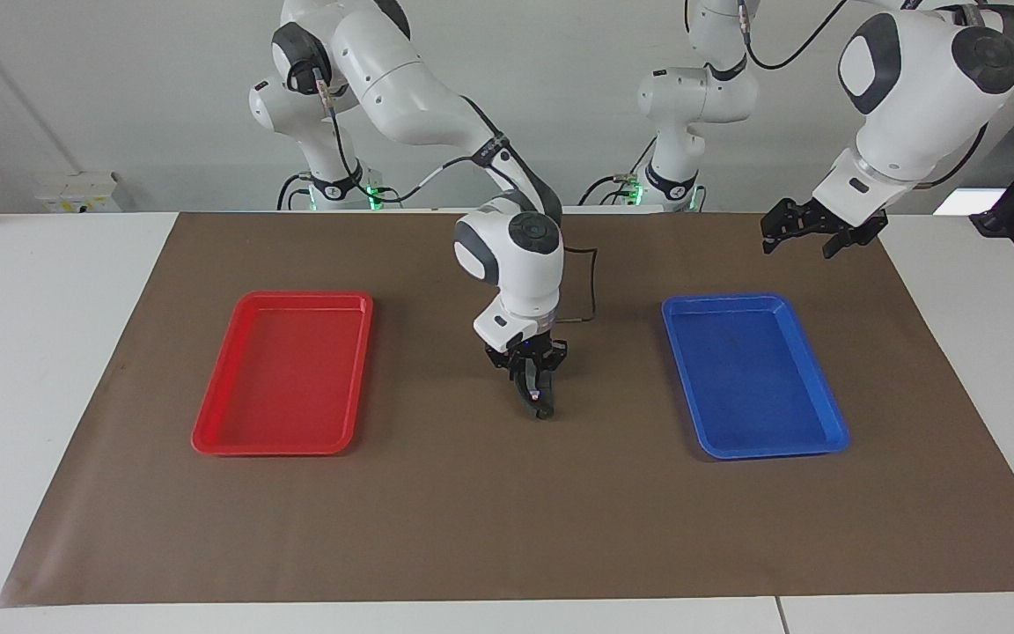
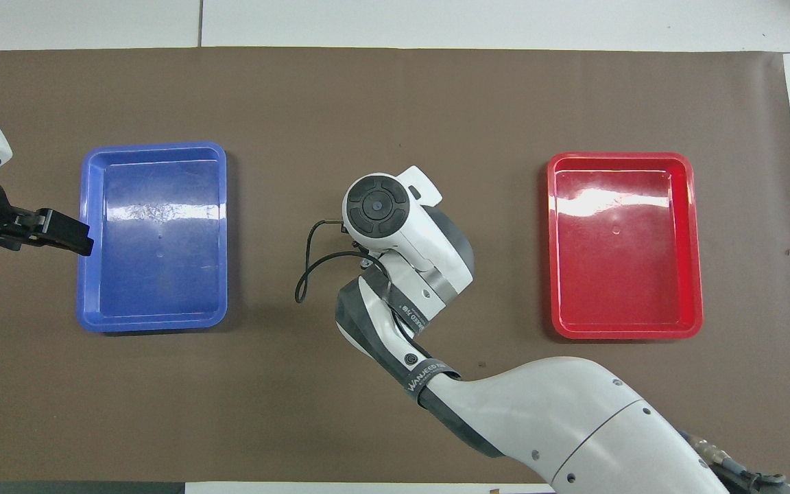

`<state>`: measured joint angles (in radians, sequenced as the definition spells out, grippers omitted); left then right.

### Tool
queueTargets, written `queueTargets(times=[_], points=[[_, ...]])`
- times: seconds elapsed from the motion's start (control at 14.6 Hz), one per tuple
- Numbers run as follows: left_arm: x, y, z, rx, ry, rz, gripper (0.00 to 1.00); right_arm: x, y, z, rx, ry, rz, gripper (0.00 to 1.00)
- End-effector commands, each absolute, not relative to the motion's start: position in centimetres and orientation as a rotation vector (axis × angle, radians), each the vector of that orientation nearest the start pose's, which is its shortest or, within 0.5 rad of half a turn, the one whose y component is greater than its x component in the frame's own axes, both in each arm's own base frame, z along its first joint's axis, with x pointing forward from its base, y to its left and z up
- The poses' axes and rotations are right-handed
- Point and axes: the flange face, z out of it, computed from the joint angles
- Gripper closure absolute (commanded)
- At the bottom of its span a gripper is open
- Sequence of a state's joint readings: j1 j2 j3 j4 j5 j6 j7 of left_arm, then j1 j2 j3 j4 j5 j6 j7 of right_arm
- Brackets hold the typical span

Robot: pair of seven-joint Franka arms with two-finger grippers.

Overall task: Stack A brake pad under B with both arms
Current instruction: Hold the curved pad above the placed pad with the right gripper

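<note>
My right gripper [image 1: 532, 377] points down over the middle of the brown mat, shut on a thin, dark, curved piece that I take for B [image 1: 541, 403]. The piece hangs below the fingers, and its lower end is at the mat. I cannot make out A brake pad as a separate thing: it is hidden or merges with the dark shape there. In the overhead view the right wrist [image 2: 395, 226] covers that spot. The left gripper [image 1: 797, 245] waits in the air, open and empty, by the blue tray's [image 2: 86, 302] outer rim.
A red tray [image 1: 208, 431] lies on the mat toward the right arm's end, and the blue tray [image 1: 824, 414] toward the left arm's end. Neither holds anything. A black cable [image 2: 306, 274] loops beside the right wrist.
</note>
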<state>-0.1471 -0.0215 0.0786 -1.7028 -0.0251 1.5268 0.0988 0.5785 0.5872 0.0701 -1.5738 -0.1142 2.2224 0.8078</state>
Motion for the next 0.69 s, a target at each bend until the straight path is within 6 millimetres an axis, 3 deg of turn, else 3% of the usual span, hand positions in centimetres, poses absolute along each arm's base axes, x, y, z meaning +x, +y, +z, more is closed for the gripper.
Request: queueTargets(times=[0.0,0.62], points=[[52.8,-3.6,57.3,-3.154,0.271,0.233,0.01,56.8,41.8,30.9,-3.121,0.12,-0.178,1.0],[53.5,-1.3,57.6,-3.164,0.219,0.159,0.01,56.4,42.0,30.3,-3.109,0.114,-0.184,1.0]])
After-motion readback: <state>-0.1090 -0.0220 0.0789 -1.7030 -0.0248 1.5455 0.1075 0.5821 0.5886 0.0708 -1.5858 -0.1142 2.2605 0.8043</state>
